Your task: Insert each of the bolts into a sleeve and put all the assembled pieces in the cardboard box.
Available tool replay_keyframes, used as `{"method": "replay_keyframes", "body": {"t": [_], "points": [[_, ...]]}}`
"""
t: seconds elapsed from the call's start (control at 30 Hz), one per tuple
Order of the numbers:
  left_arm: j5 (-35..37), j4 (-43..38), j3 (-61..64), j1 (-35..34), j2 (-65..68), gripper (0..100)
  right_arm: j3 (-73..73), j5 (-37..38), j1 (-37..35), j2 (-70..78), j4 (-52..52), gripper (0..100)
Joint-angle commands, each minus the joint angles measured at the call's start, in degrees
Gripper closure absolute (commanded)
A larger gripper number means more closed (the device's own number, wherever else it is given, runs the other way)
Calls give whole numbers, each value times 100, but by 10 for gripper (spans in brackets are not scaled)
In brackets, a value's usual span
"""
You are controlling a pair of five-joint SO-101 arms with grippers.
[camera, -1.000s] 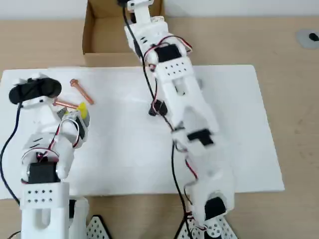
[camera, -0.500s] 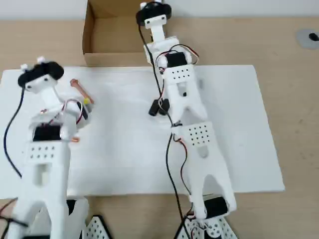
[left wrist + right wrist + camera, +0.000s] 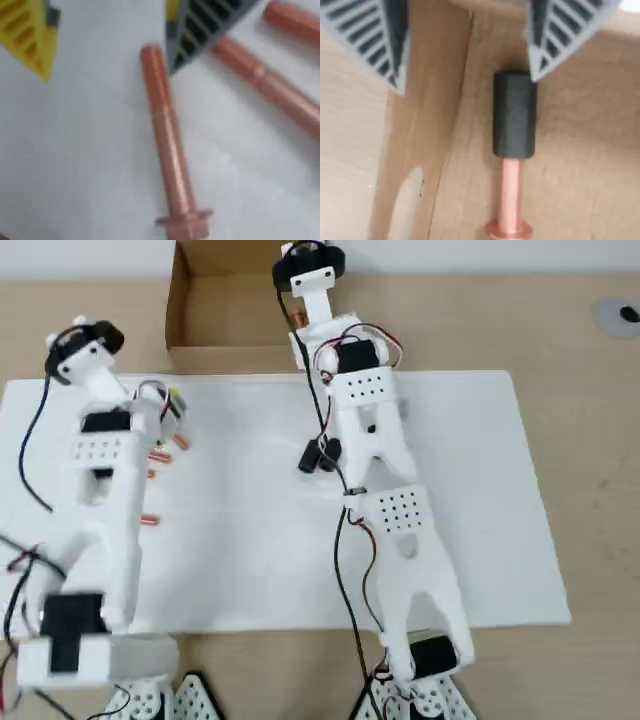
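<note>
White mat [image 3: 250, 540] on the table [image 3: 580, 340] bore a stiff, slick, likely light bolt [image 3: 170, 145], best pinched mid-shank, its tip between the jaws of the wide-open left gripper [image 3: 107, 70], while the right gripper [image 3: 466, 82] hung open, empty, above a sleeved bolt [image 3: 514, 130] in the cardboard box [image 3: 580, 150].

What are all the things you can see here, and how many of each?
Loose bolts: at least three, copper, on the white board beneath the left gripper.
Bolt-in-sleeve piece: one, black sleeve on a copper bolt, lying in the cardboard box.
Cardboard box: one, brown, at the table's far side.
White board: one, white, on the table.
Table: one, tan wood.
Round thing: one, grey, on the table off the board.
Left gripper: one, yellow and grey fingers, open over the bolts.
Right gripper: one, grey fingers, open over the piece.
</note>
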Motion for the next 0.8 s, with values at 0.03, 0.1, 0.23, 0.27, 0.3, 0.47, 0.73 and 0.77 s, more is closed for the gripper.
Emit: {"method": "replay_keyframes", "body": {"t": [0.03,0.1,0.23,0.27,0.3,0.47,0.73,0.77], "points": [[774,-35,-1178,-211,998,833,-646,53,48,-110,475,798],[1125,-35,-1574,-334,1446,833,-769,53,48,-127,677,798],[1090,132,-2444,-457,2264,833,-760,70,57,-277,1046,797],[1002,255,-2681,-492,2440,835,-760,53,57,-330,1099,797],[923,387,-2945,-510,2615,836,-760,53,57,-365,1125,797],[809,932,-4185,-492,3512,834,-760,53,40,-470,1169,797],[703,2127,-6136,-484,5024,833,-760,44,40,-593,1169,797],[589,2347,-6453,-466,5191,833,-760,44,40,-611,1169,797]]}}
